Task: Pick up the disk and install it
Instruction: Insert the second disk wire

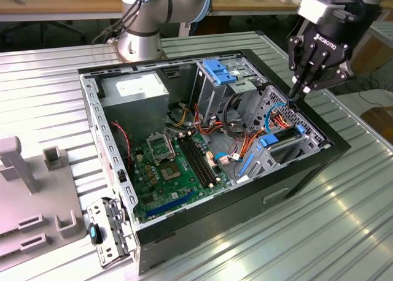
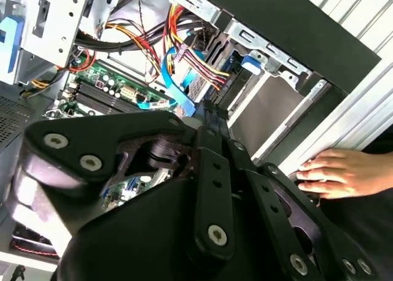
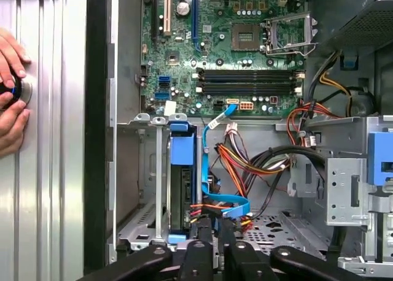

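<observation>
In the case's drive bay: disk (image 3: pixel 182 189) seated | claw (image 3: pixel 215 232) just beside its end, fingers together, empty

Open black PC case (image 1: pixel 307 170) lying on its side on a ribbed metal surface (image 1: pixel 344 232). Green motherboard (image 1: pixel 169 164) on the case floor, with an empty CPU socket (image 3: pixel 288 32) and black RAM slots (image 3: pixel 245 81). Silver power supply (image 1: pixel 132 94) in the corner toward the exterior view's left. Silver drive cage topped by a pale blue bracket (image 1: pixel 218 71) near the back wall. Orange, red and yellow power wires (image 3: pixel 245 164) bundled beside a thin blue data cable (image 3: pixel 224 201). Grey fixture block (image 1: pixel 31 195) with slots and posts sits on the surface at the exterior view's left. Detached metal bracket with a blue latch (image 1: pixel 107 232) leans by the case's near corner. Wooden bench (image 1: pixel 61 5) behind.
</observation>
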`<state>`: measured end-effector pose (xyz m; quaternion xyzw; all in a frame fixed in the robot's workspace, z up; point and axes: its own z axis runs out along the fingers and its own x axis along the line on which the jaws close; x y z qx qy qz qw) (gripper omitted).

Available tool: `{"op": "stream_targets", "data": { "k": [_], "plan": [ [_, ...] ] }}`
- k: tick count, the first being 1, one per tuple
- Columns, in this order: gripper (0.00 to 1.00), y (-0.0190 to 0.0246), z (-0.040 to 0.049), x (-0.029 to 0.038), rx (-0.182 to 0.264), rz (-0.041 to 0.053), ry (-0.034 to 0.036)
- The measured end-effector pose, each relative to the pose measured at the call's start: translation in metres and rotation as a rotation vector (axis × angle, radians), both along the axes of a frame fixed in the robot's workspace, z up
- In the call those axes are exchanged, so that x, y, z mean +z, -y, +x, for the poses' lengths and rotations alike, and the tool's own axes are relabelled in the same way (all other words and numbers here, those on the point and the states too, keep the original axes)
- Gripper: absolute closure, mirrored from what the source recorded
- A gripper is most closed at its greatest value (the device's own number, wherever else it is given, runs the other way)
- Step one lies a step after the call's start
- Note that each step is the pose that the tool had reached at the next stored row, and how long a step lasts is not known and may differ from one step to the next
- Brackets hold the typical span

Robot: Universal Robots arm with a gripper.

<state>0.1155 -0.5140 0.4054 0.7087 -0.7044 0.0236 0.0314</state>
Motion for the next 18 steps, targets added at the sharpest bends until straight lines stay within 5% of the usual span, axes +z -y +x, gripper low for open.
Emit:
{"op": "stream_targets", "data": {
  "k": [1, 4, 6, 9, 12, 14, 15, 18],
  "plan": [
    [0.76, -0.0024, 0.0, 0.0, 0.0, -0.0056, -0.0001],
    [0.76, -0.01, 0.0, 0.0, 0.0, -0.0289, 0.0],
    [0.68, -0.0105, 0.0, -0.0001, 0.0, -0.086, -0.0003],
    [0.68, -0.017, -0.0002, -0.0037, 0.0, -0.1152, -0.0004],
    [0.68, -0.0252, -0.0006, -0.0076, 0.001, -0.1726, -0.0003],
    [0.68, -0.0272, -0.0013, -0.0093, 0.001, -0.1873, -0.0002],
    [0.68, -0.0349, -0.0014, -0.0108, 0.002, -0.1982, -0.0003],
    [0.68, -0.041, -0.0015, -0.0135, 0.002, -0.218, -0.0011]
  ]
}}
